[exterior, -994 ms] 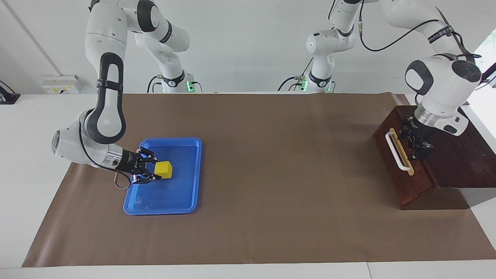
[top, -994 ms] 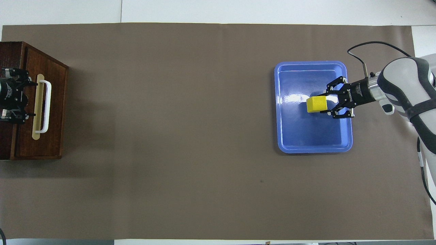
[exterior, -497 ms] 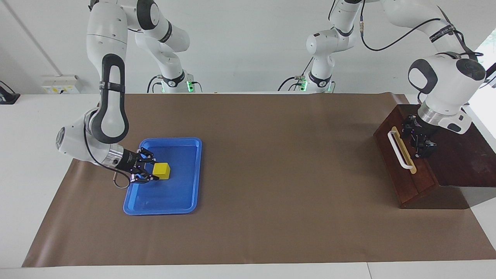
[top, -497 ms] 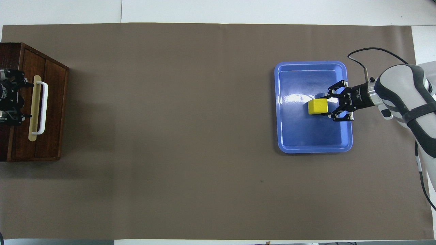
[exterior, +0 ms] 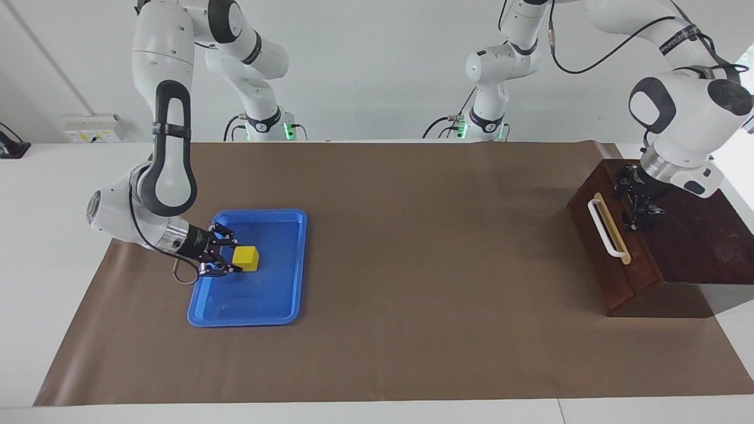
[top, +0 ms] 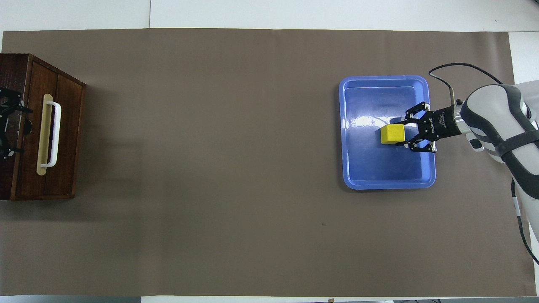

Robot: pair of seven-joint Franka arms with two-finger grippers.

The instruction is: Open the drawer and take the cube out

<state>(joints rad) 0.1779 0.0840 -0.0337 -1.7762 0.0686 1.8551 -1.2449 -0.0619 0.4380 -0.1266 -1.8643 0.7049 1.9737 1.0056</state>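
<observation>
I see the cube (exterior: 245,258) resting in the blue tray (exterior: 277,306) toward the right arm's end of the worktop (exterior: 377,330). The right claw (exterior: 228,259) sits low in the tray, spread open, its fingers beside the cube without closing on it. The drawer (exterior: 612,247) is shut in its box at the left arm's edge. The left claw (exterior: 642,215) hangs over the box top; it is fully open.
</observation>
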